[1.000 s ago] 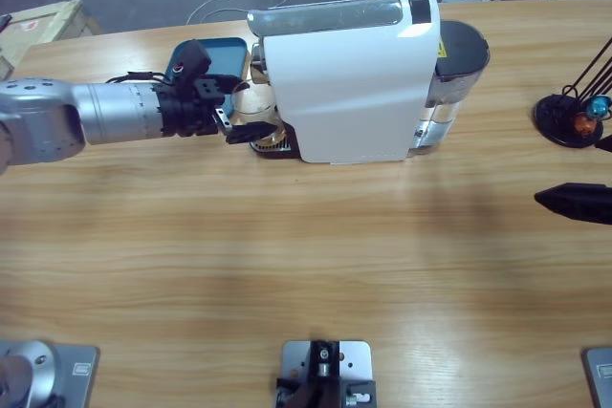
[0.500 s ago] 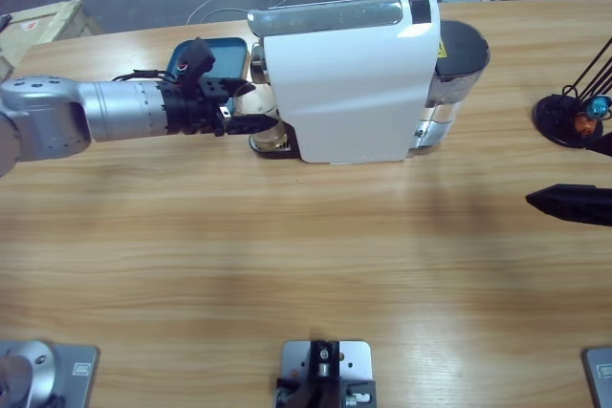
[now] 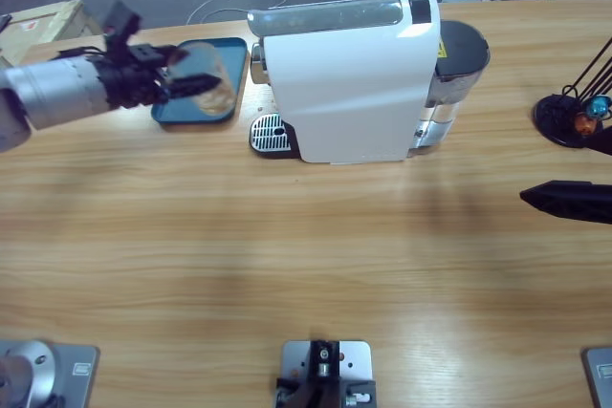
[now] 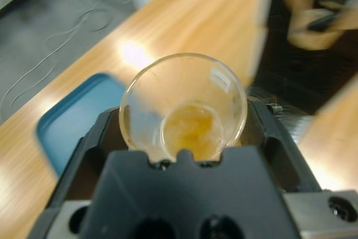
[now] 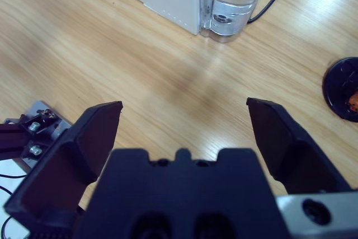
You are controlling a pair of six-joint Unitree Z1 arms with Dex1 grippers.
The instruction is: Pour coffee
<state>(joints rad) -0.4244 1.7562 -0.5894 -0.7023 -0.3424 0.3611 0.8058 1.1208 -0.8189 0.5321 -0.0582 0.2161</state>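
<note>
My left gripper is shut on a small clear glass and holds it over the blue tray, left of the white coffee machine. In the left wrist view the black jaws press both sides of the glass, and a shallow amber pool of coffee lies in its bottom, with the tray behind. My right gripper hovers at the table's right edge, open and holding nothing.
The machine's drip grate stands bare at its left foot. Its water tank is at the right end, also seen from the right wrist. A black capsule stand sits far right. Bare wood fills the front half.
The left gripper has carried the glass away from the machine's drip grate, leftward and back, to above the blue tray. The right gripper has crept slightly left.
</note>
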